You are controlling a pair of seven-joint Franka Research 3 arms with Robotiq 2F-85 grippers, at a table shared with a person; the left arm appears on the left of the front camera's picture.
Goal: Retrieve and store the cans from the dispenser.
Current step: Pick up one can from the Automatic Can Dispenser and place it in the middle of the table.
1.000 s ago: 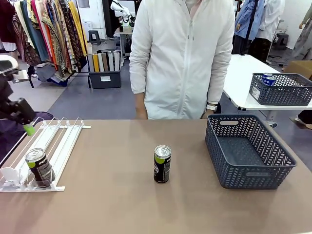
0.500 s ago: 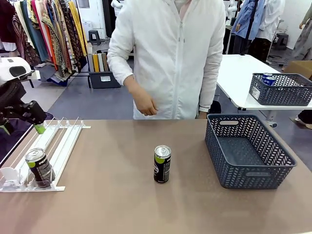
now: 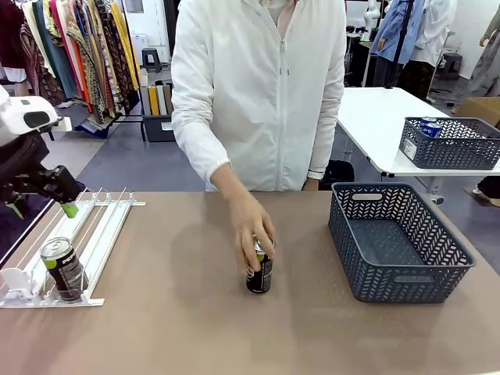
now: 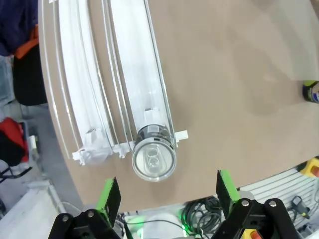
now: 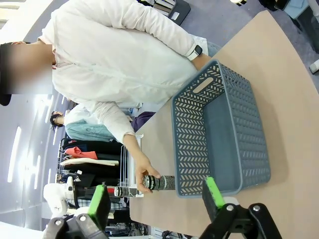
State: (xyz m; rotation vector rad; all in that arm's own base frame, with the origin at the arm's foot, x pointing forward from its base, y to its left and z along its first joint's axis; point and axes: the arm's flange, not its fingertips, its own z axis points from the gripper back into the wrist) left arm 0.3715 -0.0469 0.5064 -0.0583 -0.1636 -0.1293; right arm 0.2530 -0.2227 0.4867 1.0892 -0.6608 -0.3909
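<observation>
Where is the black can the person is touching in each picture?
Front view: black slim can with green marks, table centre, under the person's hand.
Left wrist view: right edge.
Right wrist view: lower middle, in that hand.
Shared landmark: the white plastic rail rack.

No text, brand or number can be read. The black can (image 3: 62, 268) in the rack (image 3: 105, 226) carries green marks and a small pale label, both too small to make out. The second can (image 3: 262, 280), in the middle of the desk (image 3: 172, 328), also shows only green marks. The white print on the blue can (image 3: 430, 125) in the far basket (image 3: 453, 152) is unreadable.
</observation>
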